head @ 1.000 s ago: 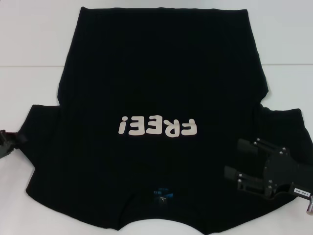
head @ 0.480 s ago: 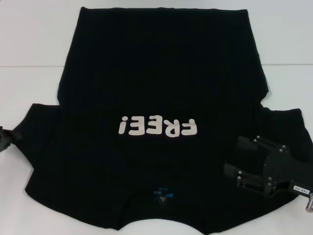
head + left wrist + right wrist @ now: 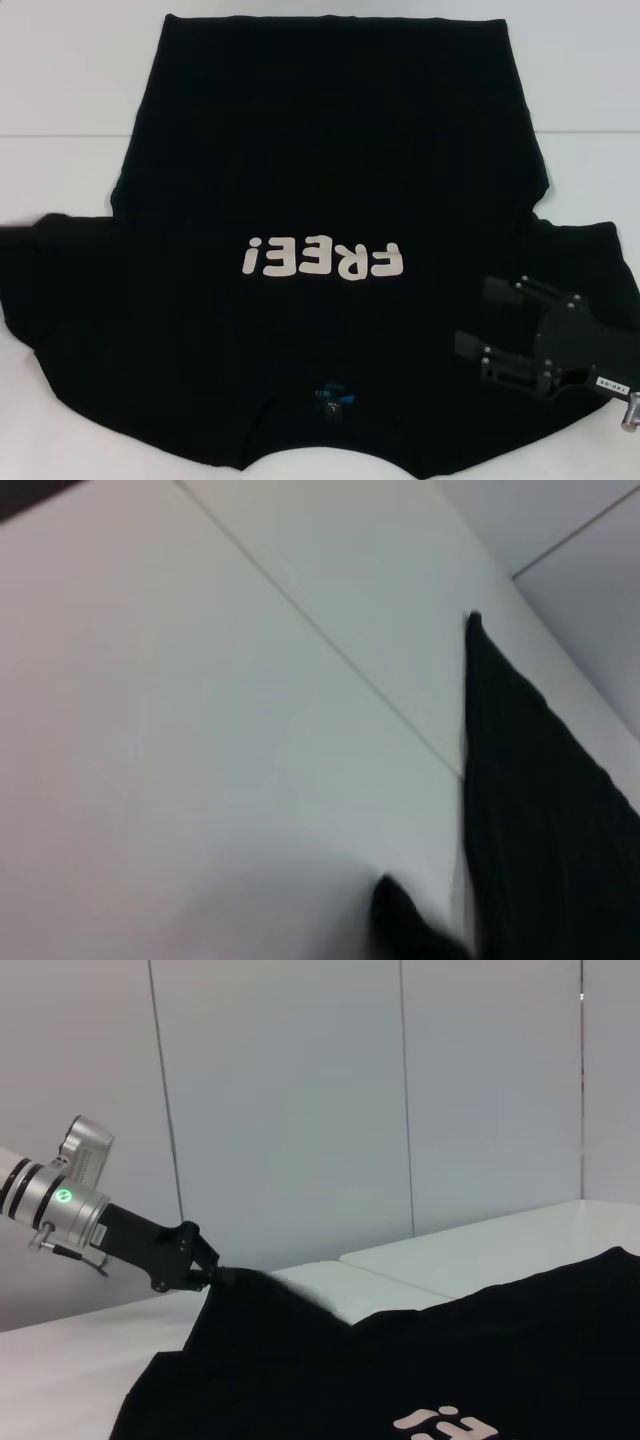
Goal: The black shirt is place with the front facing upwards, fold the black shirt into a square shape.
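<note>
1. black shirt (image 3: 320,200): spread flat on the white table (image 3: 60,90), print up, collar at 6 o'clock.
2. right gripper (image 3: 480,320): at 4 o'clock over the right sleeve, fingers spread wide, holding nothing.
3. left gripper (image 3: 205,1272): at 9 o'clock, pinching the left sleeve edge, cloth lifted off the table.
</note>
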